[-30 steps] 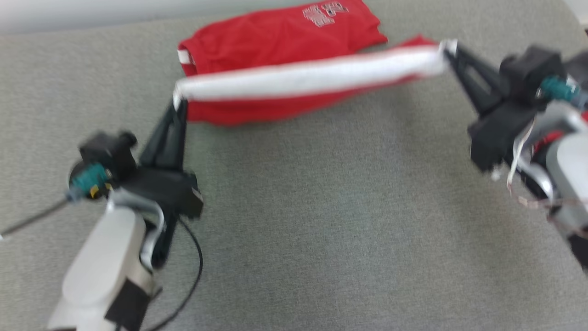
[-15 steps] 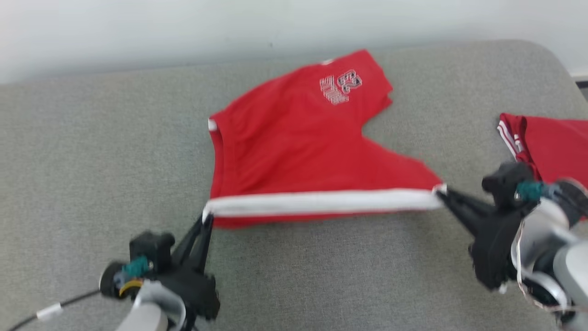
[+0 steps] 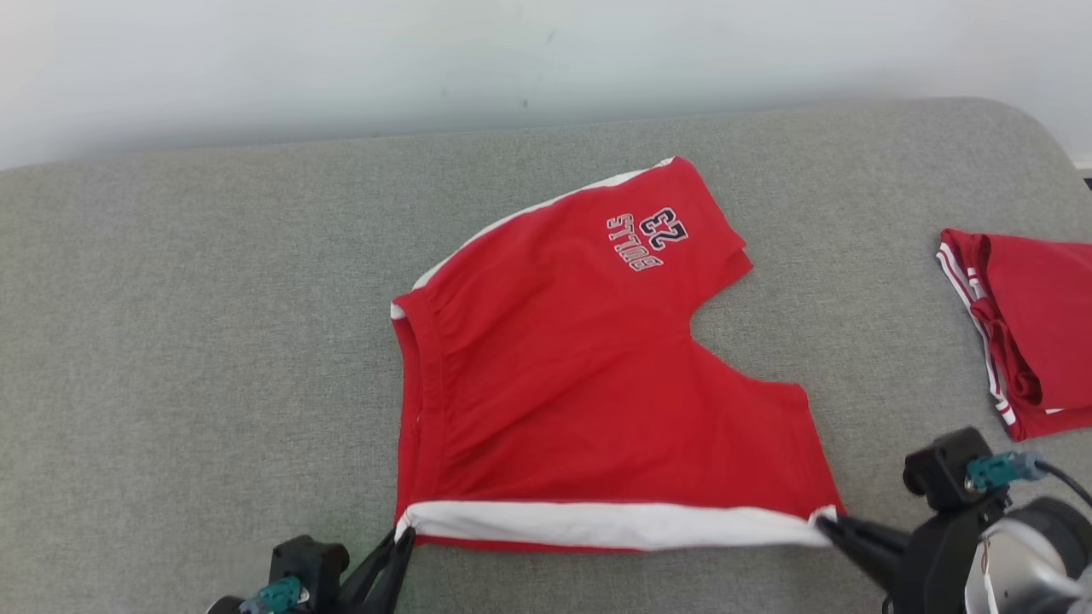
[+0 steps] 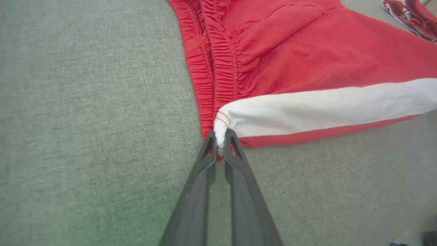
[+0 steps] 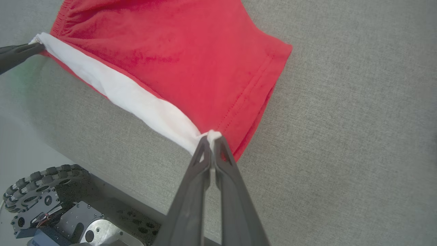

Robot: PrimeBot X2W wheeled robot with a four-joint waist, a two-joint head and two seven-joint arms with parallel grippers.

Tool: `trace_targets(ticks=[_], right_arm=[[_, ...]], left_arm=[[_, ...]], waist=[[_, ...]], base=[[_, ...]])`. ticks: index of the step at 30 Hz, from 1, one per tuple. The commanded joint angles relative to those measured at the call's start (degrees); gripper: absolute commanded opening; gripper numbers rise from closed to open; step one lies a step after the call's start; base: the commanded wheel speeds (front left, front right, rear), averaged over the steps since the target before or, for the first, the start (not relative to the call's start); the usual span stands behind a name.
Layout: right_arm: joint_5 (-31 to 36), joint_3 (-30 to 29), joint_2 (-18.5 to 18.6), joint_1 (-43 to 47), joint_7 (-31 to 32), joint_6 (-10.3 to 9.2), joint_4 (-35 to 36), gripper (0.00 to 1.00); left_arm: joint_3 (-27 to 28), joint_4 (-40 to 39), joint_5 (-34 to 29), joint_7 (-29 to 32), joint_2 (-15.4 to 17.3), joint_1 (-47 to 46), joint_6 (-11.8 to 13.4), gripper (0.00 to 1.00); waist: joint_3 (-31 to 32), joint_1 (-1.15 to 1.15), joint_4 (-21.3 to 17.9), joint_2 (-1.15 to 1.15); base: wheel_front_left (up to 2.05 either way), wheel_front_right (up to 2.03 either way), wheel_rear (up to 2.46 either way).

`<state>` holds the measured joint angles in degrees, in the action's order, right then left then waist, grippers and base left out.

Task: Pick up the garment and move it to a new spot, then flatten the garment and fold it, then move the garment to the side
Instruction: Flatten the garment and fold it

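My left gripper [image 4: 220, 137] and right gripper [image 5: 211, 138] are clamped tight on the ends of the white stripe [image 3: 614, 524]; I judge the shorts [image 3: 580, 384] light, limp and best held at the corners.

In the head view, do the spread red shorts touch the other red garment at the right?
No, bare grey surface lies between the shorts and the other red garment.

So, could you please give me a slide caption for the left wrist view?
Left fingers pinch the white stripe at the waistband corner of red shorts on grey upholstery.
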<state>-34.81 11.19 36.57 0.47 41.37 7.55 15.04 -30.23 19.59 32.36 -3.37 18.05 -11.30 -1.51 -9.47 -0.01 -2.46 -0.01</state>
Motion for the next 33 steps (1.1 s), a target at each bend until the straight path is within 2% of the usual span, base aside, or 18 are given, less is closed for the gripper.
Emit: trace_targets(ticks=[1, 11, 15, 19, 25, 27, 30, 32, 33], right_arm=[[-0.59, -0.80, -1.00, 1.86, 1.17, -0.16, 1.32, 0.00], [-1.41, -8.65, -7.49, 14.30, 10.85, -0.16, 11.18, 0.00], [0.34, -11.05, -8.99, 14.63, 11.58, -0.16, 14.57, 0.00], [0.23, -10.44, -7.63, 10.05, 7.25, -0.15, 15.21, 0.00], [0.09, -8.37, -1.92, 0.49, 0.79, -0.15, 10.98, 0.00], [-0.95, -6.94, -0.82, -3.50, -2.32, -0.15, 8.68, 0.00], [-0.16, -3.72, 2.77, -9.53, -6.00, -0.16, 4.08, 0.00], [0.50, 0.36, 4.18, -16.18, -9.77, -0.15, -1.05, 0.00], [0.50, 0.36, 4.18, -16.18, -9.77, -0.15, -1.05, 0.00]], left_arm=[[-0.52, -0.78, 0.18, 1.20, 1.07, 1.55, 0.20, 0.00], [-1.73, -9.72, 1.04, 7.45, 4.76, 6.55, 1.90, 0.00], [-1.02, -13.69, 1.68, 7.91, 5.10, 7.36, 3.08, 0.00], [-0.43, -16.32, 2.45, 7.34, 4.46, 6.67, 3.00, 0.00], [0.28, -16.97, 2.80, 6.45, 2.34, 2.24, 3.33, 0.00], [0.36, -16.30, 2.72, 6.52, 1.58, 0.25, 3.26, 0.00], [1.11, -14.65, 2.60, 5.90, 0.37, -3.28, 3.52, 0.00], [1.84, -12.36, 1.97, 4.56, -1.19, -6.71, 4.11, 0.00], [1.84, -12.36, 1.97, 4.56, -1.19, -6.71, 4.11, 0.00]], waist=[[0.11, 0.01, 0.15, 0.01], [0.12, 0.01, 1.06, 0.01], [0.05, 0.01, 1.36, 0.01], [0.07, 0.01, 1.56, 0.01], [-0.20, 0.01, 3.06, 0.01], [-0.54, 0.01, 3.54, 0.01], [-1.47, 0.01, 4.36, 0.01], [-2.64, 0.01, 5.11, 0.01], [-2.64, 0.01, 5.11, 0.01]], base=[[0.00, 0.00, 0.00], [0.00, 0.00, 0.00], [0.00, 0.00, 0.00], [0.00, 0.00, 0.00], [0.00, 0.00, 0.00], [0.00, 0.00, 0.00], [0.00, 0.00, 0.00], [0.00, 0.00, 0.00], [0.00, 0.00, 0.00]])
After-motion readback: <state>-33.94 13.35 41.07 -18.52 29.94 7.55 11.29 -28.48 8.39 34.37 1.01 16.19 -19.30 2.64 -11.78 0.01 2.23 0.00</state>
